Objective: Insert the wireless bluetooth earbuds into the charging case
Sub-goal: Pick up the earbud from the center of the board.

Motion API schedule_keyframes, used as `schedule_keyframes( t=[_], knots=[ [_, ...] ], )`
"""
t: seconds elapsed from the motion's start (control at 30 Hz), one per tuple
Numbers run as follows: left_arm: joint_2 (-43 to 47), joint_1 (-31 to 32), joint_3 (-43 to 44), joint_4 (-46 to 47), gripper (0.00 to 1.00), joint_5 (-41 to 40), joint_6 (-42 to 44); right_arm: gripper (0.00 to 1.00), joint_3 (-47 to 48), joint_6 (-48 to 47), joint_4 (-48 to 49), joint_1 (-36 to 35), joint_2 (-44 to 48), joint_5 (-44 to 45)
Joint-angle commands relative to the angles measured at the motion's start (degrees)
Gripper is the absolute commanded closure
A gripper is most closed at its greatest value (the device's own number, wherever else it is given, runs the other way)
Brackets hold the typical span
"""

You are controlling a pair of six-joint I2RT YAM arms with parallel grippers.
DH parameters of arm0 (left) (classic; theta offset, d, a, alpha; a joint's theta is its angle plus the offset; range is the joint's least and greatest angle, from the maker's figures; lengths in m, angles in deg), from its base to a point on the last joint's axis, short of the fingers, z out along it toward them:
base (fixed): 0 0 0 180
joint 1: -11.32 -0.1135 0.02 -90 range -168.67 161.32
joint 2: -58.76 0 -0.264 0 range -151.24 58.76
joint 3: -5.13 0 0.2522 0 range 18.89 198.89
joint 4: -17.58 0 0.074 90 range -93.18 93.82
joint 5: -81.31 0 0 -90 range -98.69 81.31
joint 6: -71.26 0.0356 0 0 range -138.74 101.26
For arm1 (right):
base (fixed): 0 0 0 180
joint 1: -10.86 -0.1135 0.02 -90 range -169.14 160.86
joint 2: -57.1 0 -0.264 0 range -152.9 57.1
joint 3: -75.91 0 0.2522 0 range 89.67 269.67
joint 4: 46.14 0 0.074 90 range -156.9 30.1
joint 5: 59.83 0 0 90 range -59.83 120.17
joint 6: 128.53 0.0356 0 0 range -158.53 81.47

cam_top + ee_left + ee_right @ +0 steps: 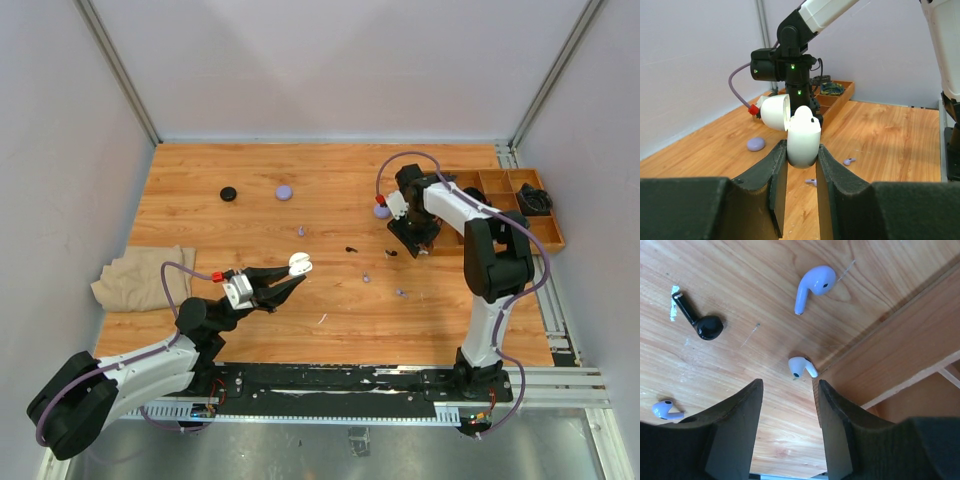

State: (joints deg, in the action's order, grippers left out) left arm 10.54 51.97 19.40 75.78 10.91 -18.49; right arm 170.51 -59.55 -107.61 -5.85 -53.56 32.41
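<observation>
The left gripper (pixel 801 157) is clenched on the white charging case (pixel 804 132), lid hinged open, well apart from the pick site. The right gripper (pixel 788 390) stands released, jaws apart and empty, poised over a white earbud (pixel 801 366) lying on the table (pixel 765 270) and touching the wall of the wooden tray (pixel 890 355). A lavender earbud (pixel 812 286) and a black earbud (pixel 702 322) lie near. Assessment: the wall crowds the tray-side finger. Seat that finger between bud and wall, or nudge the bud clear, then close on the body rather than the stem.
</observation>
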Motion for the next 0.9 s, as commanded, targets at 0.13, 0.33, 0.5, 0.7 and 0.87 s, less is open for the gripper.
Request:
schedule_keyframes(
  t=[0.13, 0.33, 0.5, 0.7, 0.87],
  knots=[
    [0.31, 0.23, -1.3, 0.95, 1.0, 1.05, 1.08, 0.55, 0.39, -2.74, 0.68, 2.94, -2.6, -4.26],
    [0.7, 0.23, -1.35, 0.85, 1.0, 1.2, 0.93, 0.6, -0.42, -2.81, 1.87, 4.38, -4.74, -5.31],
    [1.3, 0.23, -1.35, 0.59, 1.0, 1.13, 0.95, 0.67, -0.8, -2.57, 1.63, 4.4, -6.13, -4.43],
    [2.02, 0.23, -1.39, 0.11, 1.0, 0.98, 0.97, 0.73, -0.76, -1.05, 1.21, 4.4, -6.98, -4.07],
    [2.08, 0.23, -1.31, 0.0, 1.0, 1.11, 0.88, 0.73, -0.17, 0.47, 1.28, 4.39, -7.29, -4.25]
  ],
)
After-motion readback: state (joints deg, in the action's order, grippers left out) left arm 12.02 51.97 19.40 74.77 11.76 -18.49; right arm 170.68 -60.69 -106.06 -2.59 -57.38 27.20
